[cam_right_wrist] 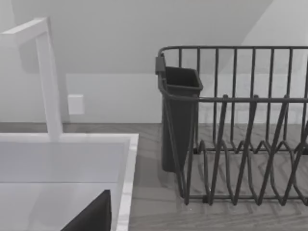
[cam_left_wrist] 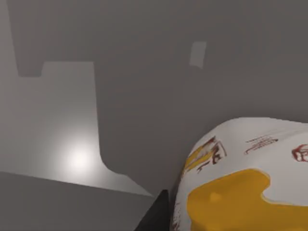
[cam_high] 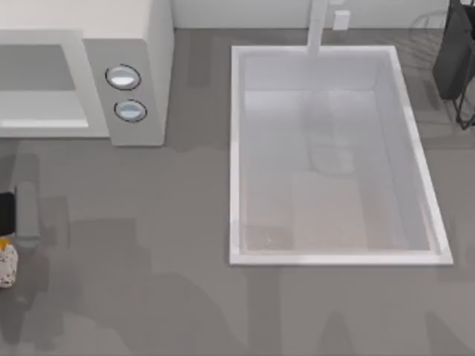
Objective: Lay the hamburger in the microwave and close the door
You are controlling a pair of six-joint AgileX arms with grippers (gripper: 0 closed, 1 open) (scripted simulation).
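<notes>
The hamburger (cam_high: 7, 265) sits at your bench's (cam_high: 148, 297) left edge, by the left end effector (cam_high: 9, 222); its grip you cannot tell.

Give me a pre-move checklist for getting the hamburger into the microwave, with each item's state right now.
1. Hamburger located: ok, at the table's far left edge.
2. Left gripper at the hamburger: ok, right beside it; the left wrist view shows the bun close up.
3. Firm grip on it: cannot tell.
4. Microwave cavity open: ok, its grey interior shows, top left.
5. Door position: cannot tell.
6. Right gripper out of the way: ok, over by the sink and dish rack.
</notes>
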